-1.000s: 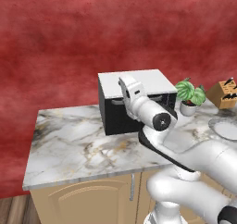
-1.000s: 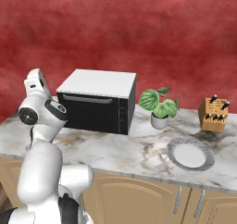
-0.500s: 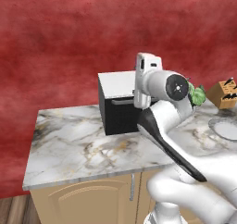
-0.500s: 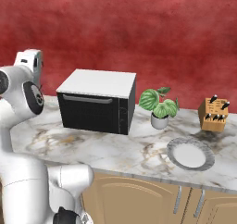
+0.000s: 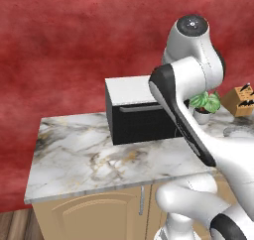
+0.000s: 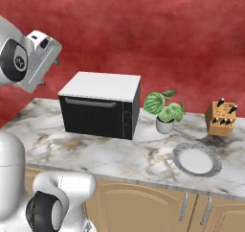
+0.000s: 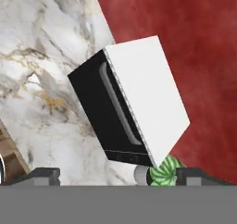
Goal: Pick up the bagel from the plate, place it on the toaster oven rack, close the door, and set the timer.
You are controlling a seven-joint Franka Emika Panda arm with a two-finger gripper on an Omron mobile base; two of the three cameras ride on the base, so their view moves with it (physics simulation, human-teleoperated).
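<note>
- My gripper (image 7: 118, 174) is spread wide and holds nothing; in the hand view its two dark tips rise far apart at the bottom edge, looking down on the toaster oven (image 7: 134, 107) from high above.
- The oven's door (image 6: 94, 115) is shut, its grey bar handle (image 6: 90, 102) near the top edge, so the rack inside is hidden.
- The plate (image 6: 196, 159) lies on the bench (image 6: 119, 152) well to the right of the oven, past the potted plant (image 6: 165, 112); I cannot make out a bagel on it from here.
- I judge the step in hand is setting the timer: come down in front of the controls at the right of the oven's front.
- The plant stands just beside the oven's right side, between oven and plate, and could be clipped when reaching for the controls.
- A knife block (image 6: 221, 119) sits behind the plate, near the wall.
</note>
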